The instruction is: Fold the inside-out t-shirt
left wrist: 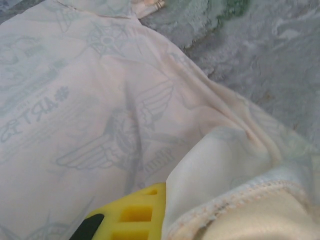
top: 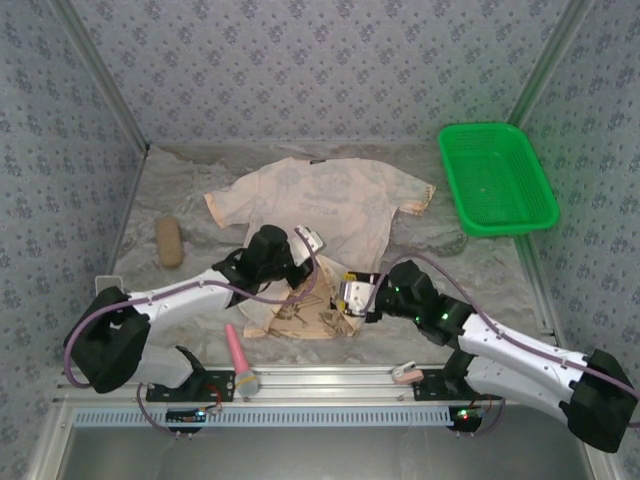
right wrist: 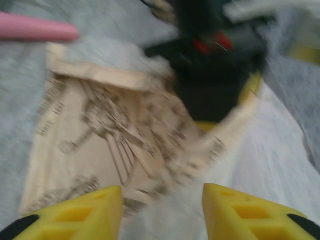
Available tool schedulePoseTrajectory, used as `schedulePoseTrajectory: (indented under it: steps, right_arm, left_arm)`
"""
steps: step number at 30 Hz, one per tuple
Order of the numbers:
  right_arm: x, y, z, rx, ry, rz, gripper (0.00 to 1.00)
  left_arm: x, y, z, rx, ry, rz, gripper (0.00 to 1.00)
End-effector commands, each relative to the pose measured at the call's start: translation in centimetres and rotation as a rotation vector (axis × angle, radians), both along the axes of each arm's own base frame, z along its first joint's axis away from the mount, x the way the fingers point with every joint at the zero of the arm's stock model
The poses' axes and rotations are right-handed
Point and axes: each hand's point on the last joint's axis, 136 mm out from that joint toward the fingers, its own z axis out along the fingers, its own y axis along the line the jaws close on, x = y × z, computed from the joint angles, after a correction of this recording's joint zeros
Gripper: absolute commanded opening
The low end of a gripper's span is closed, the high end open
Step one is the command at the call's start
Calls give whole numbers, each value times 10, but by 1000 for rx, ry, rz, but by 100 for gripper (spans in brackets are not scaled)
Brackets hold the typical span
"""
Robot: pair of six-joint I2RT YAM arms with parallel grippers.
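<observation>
The inside-out t-shirt (top: 320, 205) lies flat mid-table with its pale reverse side up. Its near hem is turned over, so the tan printed side (top: 300, 318) faces up there. My left gripper (top: 310, 245) hovers over the shirt's lower middle. In the left wrist view one yellow finger (left wrist: 131, 214) presses against a lifted fold with a stitched hem (left wrist: 235, 197); the other finger is hidden under the cloth. My right gripper (top: 350, 297) sits at the right edge of the turned-over part. It stands open (right wrist: 162, 212) above the blurred printed cloth (right wrist: 115, 135), with the left arm's black head (right wrist: 215, 65) just beyond it.
A green plastic basket (top: 497, 178) stands at the back right. A tan oblong object (top: 169, 242) lies at the left. A pink-handled tool (top: 240, 360) rests by the near rail, its pink handle (right wrist: 35, 29) showing beyond the shirt. A small pale object (top: 405, 373) sits on the rail.
</observation>
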Motion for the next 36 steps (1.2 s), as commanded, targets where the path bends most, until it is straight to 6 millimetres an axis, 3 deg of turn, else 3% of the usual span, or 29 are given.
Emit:
schedulePoseTrajectory:
  steps: [1, 4, 5, 7, 8, 12, 15, 21, 26, 27, 30, 34, 36]
  right_arm:
    - [-40, 22, 6, 85, 67, 203, 49]
    - [-37, 49, 3, 130, 163, 168, 48]
    - [-29, 57, 0, 140, 190, 122, 47]
    - [14, 64, -6, 177, 240, -164, 46]
    - [25, 65, -11, 194, 280, -233, 46]
    - [34, 82, -44, 195, 354, -342, 51]
    - [48, 83, -71, 170, 388, -463, 56]
    - [84, 73, -104, 125, 400, -646, 65]
    - [97, 80, -125, 104, 423, -658, 64]
    - [97, 83, -130, 78, 418, -651, 61]
    - [93, 88, -140, 55, 444, -616, 32]
    - [81, 73, -140, 29, 468, -572, 0]
    - [76, 59, -132, 45, 488, -542, 0]
  left_arm:
    - [-8, -6, -5, -44, 151, -31, 0]
    - [-3, -8, -6, -52, 208, -24, 0]
    - [0, -7, -6, -51, 221, -14, 0]
    - [6, -6, -6, -62, 252, 5, 0]
    - [10, -4, -6, -69, 266, 15, 0]
    - [25, 3, 0, -93, 342, 66, 0]
    - [32, 5, -1, -92, 379, 60, 0]
    - [43, 7, 2, -137, 428, 75, 0]
    - [45, 3, 4, -139, 444, 60, 0]
    - [46, 2, 5, -143, 447, 60, 0]
    - [51, 3, 7, -151, 439, 66, 0]
    - [74, 16, 18, -174, 441, 134, 0]
    - [90, 27, 24, -182, 426, 195, 0]
